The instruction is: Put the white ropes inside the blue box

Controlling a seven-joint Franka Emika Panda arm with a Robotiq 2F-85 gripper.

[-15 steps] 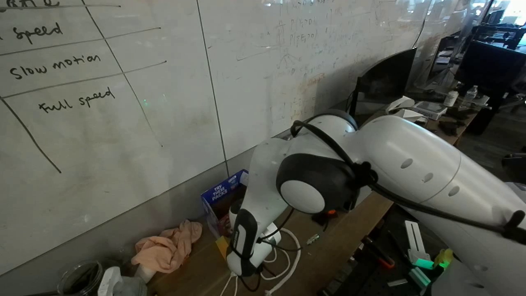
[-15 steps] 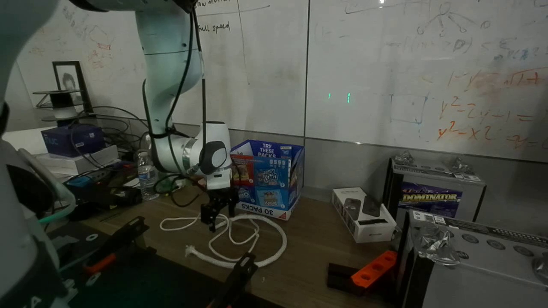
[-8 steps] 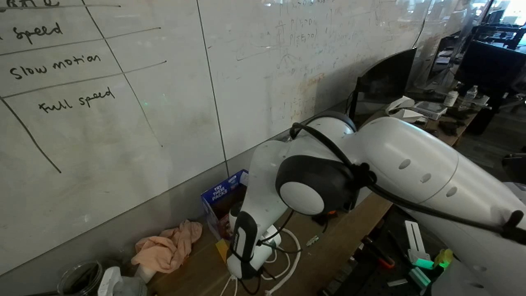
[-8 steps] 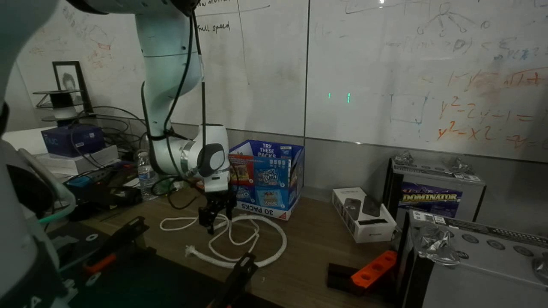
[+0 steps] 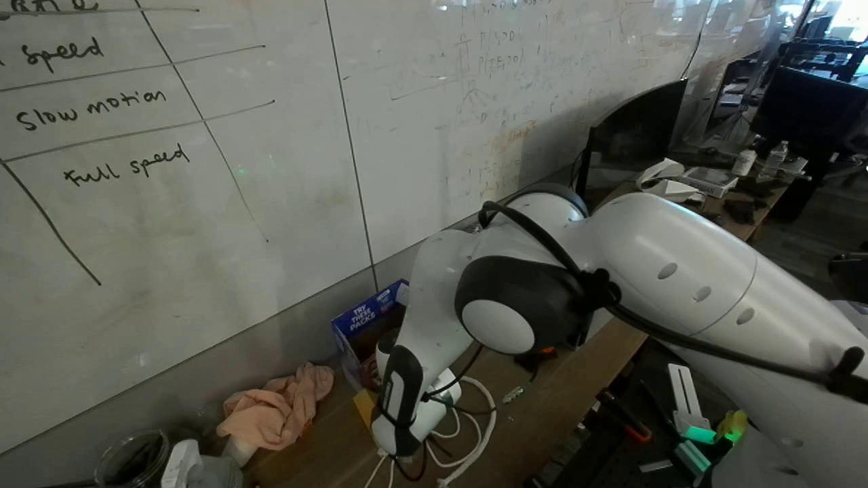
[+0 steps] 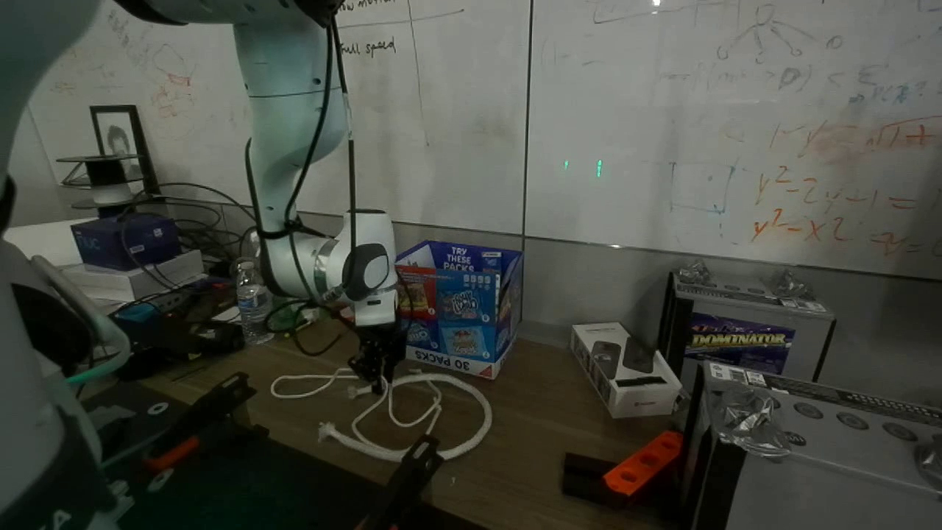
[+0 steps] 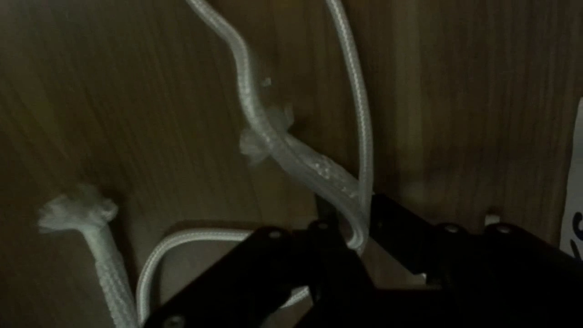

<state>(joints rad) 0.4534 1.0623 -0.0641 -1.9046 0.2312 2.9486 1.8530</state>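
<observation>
The white ropes (image 6: 488, 416) lie in loose loops on the wooden table, one thick and one thin, in both exterior views. My gripper (image 7: 353, 209) has closed around a thin loop and a stretch of the thick rope near its frayed end in the wrist view. Another frayed end (image 7: 104, 259) lies free to the left there. The blue box (image 6: 465, 324), printed with snack packs and with its top uncovered, stands just behind the gripper (image 6: 379, 372). In an exterior view the blue box (image 5: 366, 315) is partly hidden by the arm, and the fingers do not show.
A white phone box (image 6: 625, 375), an orange block (image 6: 644, 464) and large grey cases (image 6: 743, 309) are to the right. A black clamp (image 6: 408, 482) rises at the front edge. Pink cloth (image 5: 278, 410) and a glass jar (image 5: 132, 457) sit to the left of the box in an exterior view.
The jaws have come together on the ropes after standing wide. My arm dipped slightly, then rose a little. The rope loops shifted slightly, and a frayed end now shows beside the gripper.
</observation>
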